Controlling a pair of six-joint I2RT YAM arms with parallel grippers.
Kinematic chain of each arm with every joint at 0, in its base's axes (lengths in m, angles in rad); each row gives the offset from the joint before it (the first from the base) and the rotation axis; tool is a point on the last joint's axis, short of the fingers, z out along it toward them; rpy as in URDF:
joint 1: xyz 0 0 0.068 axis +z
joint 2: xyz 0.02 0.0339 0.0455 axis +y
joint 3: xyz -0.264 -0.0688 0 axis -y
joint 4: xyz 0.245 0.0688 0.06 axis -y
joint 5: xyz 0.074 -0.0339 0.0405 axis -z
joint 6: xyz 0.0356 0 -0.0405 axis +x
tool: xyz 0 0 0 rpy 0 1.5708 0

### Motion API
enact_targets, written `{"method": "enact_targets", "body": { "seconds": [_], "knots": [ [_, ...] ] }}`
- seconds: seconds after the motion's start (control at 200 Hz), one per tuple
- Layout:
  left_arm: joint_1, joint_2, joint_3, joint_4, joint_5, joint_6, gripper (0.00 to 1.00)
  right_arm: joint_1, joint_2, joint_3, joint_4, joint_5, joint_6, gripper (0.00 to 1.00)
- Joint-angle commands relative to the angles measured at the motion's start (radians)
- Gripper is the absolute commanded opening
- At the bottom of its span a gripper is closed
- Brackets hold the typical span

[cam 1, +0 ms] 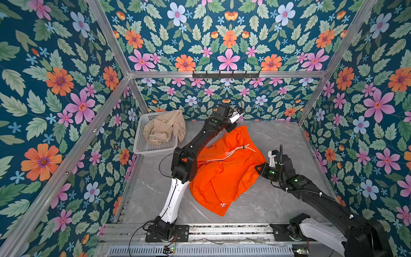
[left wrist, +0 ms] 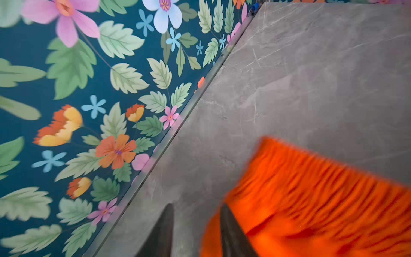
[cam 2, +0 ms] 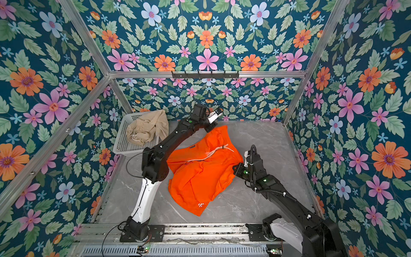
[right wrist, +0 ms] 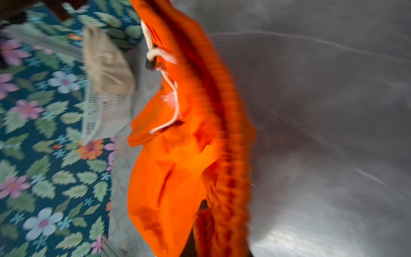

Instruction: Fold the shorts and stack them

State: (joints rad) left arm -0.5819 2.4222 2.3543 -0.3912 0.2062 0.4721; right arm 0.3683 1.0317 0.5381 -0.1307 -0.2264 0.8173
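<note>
Pinching orange shorts point(cam 1: 222, 178) edge, right gripper point(cam 1: 258, 167) clamped; left gripper point(left wrist: 196, 207) apart beside far corner; open table point(cam 1: 278, 138) beyond.

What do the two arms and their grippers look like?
Left arm: white lower link, black upper links, green light, thin black looping cable. Right arm: black, white base link, ribbed black hose, green lights. Left gripper: dark tapered fingers.

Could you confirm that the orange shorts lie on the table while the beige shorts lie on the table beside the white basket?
Not quite: the beige shorts sit in the white basket, draped over its rim, not beside it, as both top views show. The orange shorts do lie on the table.
</note>
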Motion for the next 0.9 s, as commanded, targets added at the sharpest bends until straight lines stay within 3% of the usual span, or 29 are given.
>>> {"method": "enact_targets", "body": {
  "seconds": [0.0, 0.11, 0.265, 0.385, 0.495, 0.61, 0.895],
  "knots": [
    [-0.02, -0.017, 0.021, 0.136, 0.032, -0.104, 0.6, -0.063, 0.006, -0.05, -0.062, 0.016, 0.057, 0.0],
    [-0.017, -0.162, -0.177, 0.169, 0.047, -0.159, 0.6, -0.118, 0.029, -0.079, -0.09, 0.014, 0.061, 0.0],
    [0.01, -0.44, -0.506, 0.07, 0.022, -0.281, 0.61, -0.132, 0.05, -0.062, -0.102, -0.046, 0.03, 0.0],
    [0.017, -0.675, -0.788, 0.008, 0.028, -0.444, 0.61, -0.131, 0.051, -0.027, -0.101, -0.109, 0.025, 0.0],
    [0.023, -0.861, -1.056, 0.02, 0.019, -0.688, 0.61, -0.131, 0.061, 0.01, -0.1, -0.124, 0.032, 0.0],
    [0.057, -0.983, -1.257, -0.016, -0.013, -0.864, 0.6, -0.131, 0.084, 0.047, -0.111, -0.143, 0.03, 0.0],
    [0.183, -1.221, -1.67, 0.143, 0.076, -1.163, 0.54, -0.131, 0.099, 0.051, -0.123, -0.177, 0.008, 0.0]
  ]
}}
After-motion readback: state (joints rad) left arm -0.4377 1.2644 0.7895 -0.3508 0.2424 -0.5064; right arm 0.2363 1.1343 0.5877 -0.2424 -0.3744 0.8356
